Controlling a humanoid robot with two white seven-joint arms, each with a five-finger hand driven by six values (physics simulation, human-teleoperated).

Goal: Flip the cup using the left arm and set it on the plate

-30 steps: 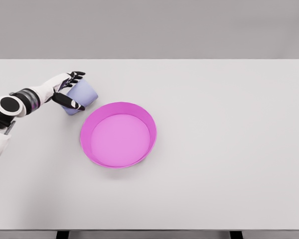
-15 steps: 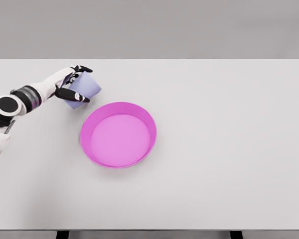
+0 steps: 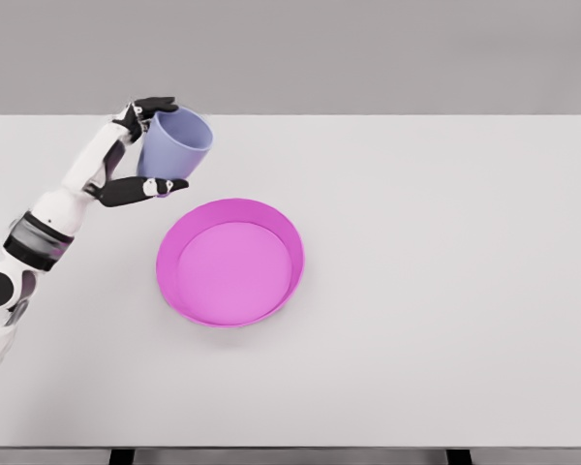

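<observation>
Lavender cup (image 3: 174, 145) sits in the grasp of the left hand (image 3: 136, 155), lifted clear of the table (image 3: 445, 291) near its far-left part. Cup is tilted, open mouth facing up and to the right, rim toward the table's far edge. Fingers (image 3: 153, 105) curl over the cup's upper left side; the dark thumb lies along its lower side, so the hand is closed around the cup wall. White left arm enters from the lower left edge and rises diagonally to the cup.

Magenta plate (image 3: 230, 262) with a raised rim lies flat on the table, just below and to the right of the cup. Cup and plate are apart; the thumb tip is near the plate's far-left rim but not touching it. Plate interior holds nothing.

Table surface is plain pale grey-white; nothing else stands on it between cup and plate. Two dark table-leg stubs show at the bottom edge of the view. Backdrop behind the table is a flat grey wall. No brand, label or writing can be read on cup, plate, arm or table.
</observation>
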